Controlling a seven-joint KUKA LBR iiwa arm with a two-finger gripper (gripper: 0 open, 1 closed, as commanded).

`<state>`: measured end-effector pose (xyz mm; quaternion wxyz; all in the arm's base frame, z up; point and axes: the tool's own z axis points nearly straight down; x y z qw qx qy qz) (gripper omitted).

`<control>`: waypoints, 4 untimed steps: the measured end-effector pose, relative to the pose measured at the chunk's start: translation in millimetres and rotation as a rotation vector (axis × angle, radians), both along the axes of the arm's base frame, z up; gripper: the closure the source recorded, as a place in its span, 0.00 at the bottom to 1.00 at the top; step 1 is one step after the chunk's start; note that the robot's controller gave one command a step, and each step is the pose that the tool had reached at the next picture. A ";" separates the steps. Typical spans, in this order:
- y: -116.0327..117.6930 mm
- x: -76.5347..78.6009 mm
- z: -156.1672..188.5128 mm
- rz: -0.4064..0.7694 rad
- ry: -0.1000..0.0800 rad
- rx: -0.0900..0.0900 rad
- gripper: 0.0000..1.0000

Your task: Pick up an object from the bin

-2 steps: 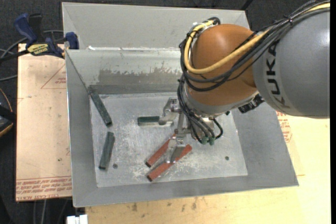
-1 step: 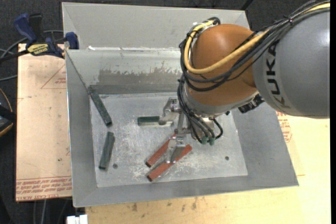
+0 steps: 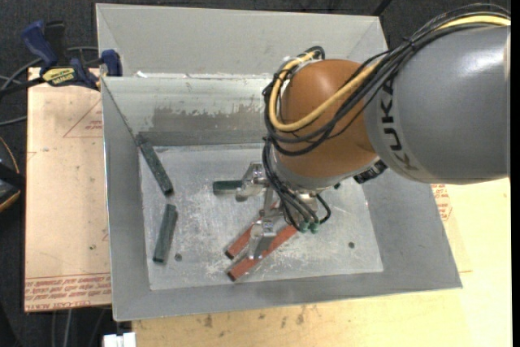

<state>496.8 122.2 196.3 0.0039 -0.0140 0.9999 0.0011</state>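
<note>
Pincer [image 3: 262,244] over red-brown bars [image 3: 241,242] | grey bars [image 3: 166,233] lie apart, left

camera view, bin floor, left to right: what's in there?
Order: slanted dark grey bar at far left → short dark grey piece mid-floor → reddish-brown bars, with the tool over them. A second grey bar overlaps the first one sideways, so it is left unranked.
</note>
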 end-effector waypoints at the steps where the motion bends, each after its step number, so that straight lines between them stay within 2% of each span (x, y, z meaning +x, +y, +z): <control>1: -4.6 -6.8 -48.8 0.167 0.007 -0.002 0.00; 2: -40.2 6.5 -114.9 0.093 0.000 0.000 1.00; 3: -40.2 6.5 -114.9 0.093 0.000 0.000 1.00; 4: -22.1 11.6 24.8 0.162 0.007 -0.002 1.00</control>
